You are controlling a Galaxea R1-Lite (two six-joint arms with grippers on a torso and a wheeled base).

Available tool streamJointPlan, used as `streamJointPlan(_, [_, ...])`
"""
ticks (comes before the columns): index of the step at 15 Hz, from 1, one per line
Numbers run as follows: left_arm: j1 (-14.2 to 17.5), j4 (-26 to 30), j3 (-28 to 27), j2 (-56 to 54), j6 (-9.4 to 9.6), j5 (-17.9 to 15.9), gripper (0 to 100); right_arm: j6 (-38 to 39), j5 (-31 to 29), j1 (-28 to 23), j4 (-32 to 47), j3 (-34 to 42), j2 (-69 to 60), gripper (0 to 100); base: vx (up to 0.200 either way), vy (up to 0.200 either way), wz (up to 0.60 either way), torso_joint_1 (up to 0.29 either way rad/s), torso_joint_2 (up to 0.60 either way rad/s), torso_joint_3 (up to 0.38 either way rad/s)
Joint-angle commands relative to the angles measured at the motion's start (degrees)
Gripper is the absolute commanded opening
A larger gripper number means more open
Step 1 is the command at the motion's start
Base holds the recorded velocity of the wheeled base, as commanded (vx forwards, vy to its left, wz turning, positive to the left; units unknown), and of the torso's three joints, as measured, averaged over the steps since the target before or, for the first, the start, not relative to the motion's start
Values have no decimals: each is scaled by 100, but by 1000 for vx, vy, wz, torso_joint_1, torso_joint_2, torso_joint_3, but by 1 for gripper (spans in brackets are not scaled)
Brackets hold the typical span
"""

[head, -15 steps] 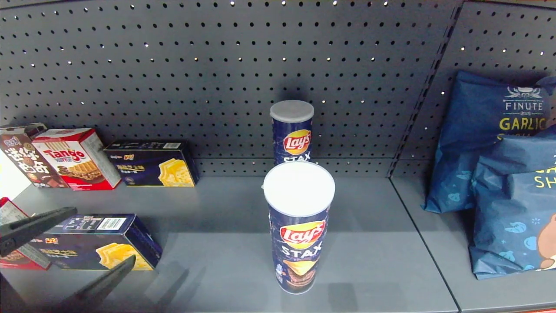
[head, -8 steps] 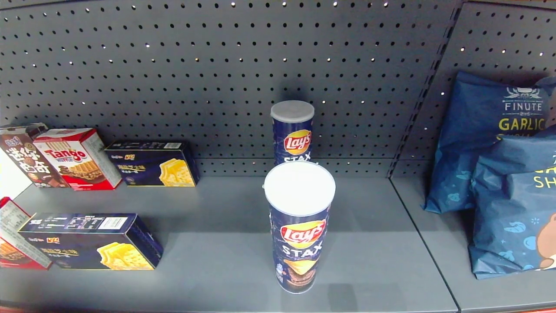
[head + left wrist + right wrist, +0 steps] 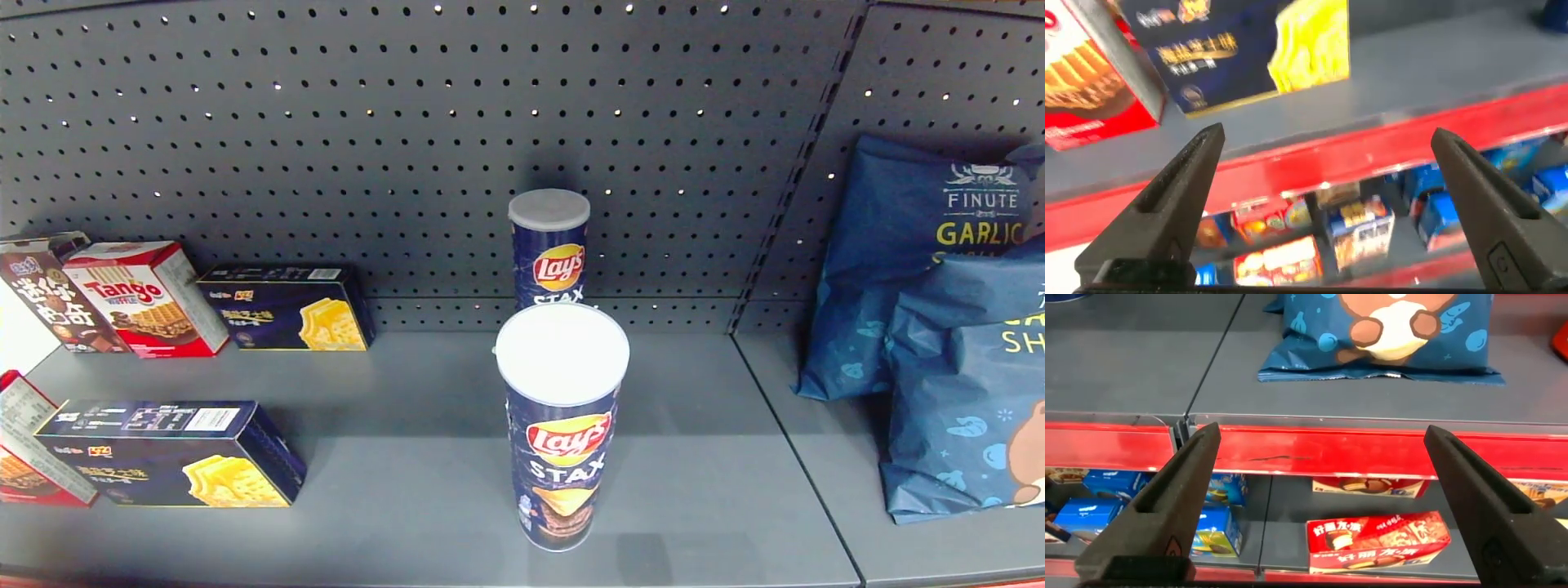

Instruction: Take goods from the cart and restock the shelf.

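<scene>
L gripper (image 3: pixel 1327 135): jaws spread wide, nothing btwn them. It hangs just off the front of the shelf (image 3: pixel 424 457), tips about level w/ the red edge strip (image 3: pixel 1372 151). Straight ahead past the tips, up on the deck, a navy cracker box (image 3: pixel 1249 49) lies flat. A red box (image 3: pixel 1086 82) sits right beside it, closer to one finger than the other. Can't tell if those two touch. Neither touches the fingers. Beyond the jaws under the strip there's a lower tier w/ assorted packs (image 3: pixel 1290 245), too blurry to ID.

R gripper (image 3: pixel 1320 431): same deal, jaws wide apart and empty, out front of the same shelf lip. Ahead of the tips a blue bear bag (image 3: pixel 1380 331) stands upright on the deck, well clear of both fingers. Under the lip, past the jaws, sit a red carton (image 3: pixel 1376 535) and some blue packs (image 3: pixel 1094 506).

Along the deck btwn what the L jaws face and what the R jaws face, two chip cans stand upright, one behind the other. The front can (image 3: pixel 562 425) is near the deck's front edge and the rear can (image 3: pixel 549 245) is up by the pegboard (image 3: pixel 326 122). Deeper in from the L jaws, behind the navy box, another navy box (image 3: pixel 286 306), a wafer box (image 3: pixel 147 298) and a brown box (image 3: pixel 45 298) line the back. A second blue bag (image 3: pixel 898 269) leans behind the bear one.
</scene>
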Motion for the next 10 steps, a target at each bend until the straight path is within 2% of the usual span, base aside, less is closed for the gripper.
streamJointPlan(1, [0, -2, 2, -167, -381, -17, 100, -4, 2, 1, 0, 0, 7, 100, 0, 0, 0, 0, 0, 0])
streamJointPlan(2, [0, 15, 2, -167, -653, -26, 100, -4, 2, 1, 0, 0, 7, 100, 0, 0, 0, 0, 0, 0])
streamJointPlan(3, [0, -2, 2, -167, -662, 124, 100, -4, 2, 1, 0, 0, 7, 100, 0, 0, 0, 0, 0, 0])
streamJointPlan(4, [0, 156, 2, -167, -469, 950, 100, -4, 2, 1, 0, 0, 7, 100, 0, 0, 0, 0, 0, 0])
streamJointPlan(5, [0, 174, 2, -167, -372, 1161, 100, 5, 2, 1, 0, 0, 7, 100, 0, 0, 0, 0, 0, 0])
streamJointPlan(6, [0, 165, 2, -167, -223, 1020, 100, -4, 11, 1, 0, 0, 7, 100, 0, 0, 0, 0, 0, 0])
streamJointPlan(7, [0, 341, 2, -167, -3, 739, 100, -4, 2, 1, 0, 0, 7, 100, 0, 0, 0, 0, 0, 0])
streamJointPlan(9, [0, 393, -15, -167, -3, 704, 100, -4, 2, 1, 0, 0, 7, 100, 0, 0, 0, 0, 0, 0])
streamJointPlan(10, [0, 376, -6, -167, 50, 519, 100, 5, 2, 1, 0, 0, 7, 100, 0, 0, 0, 0, 0, 0])
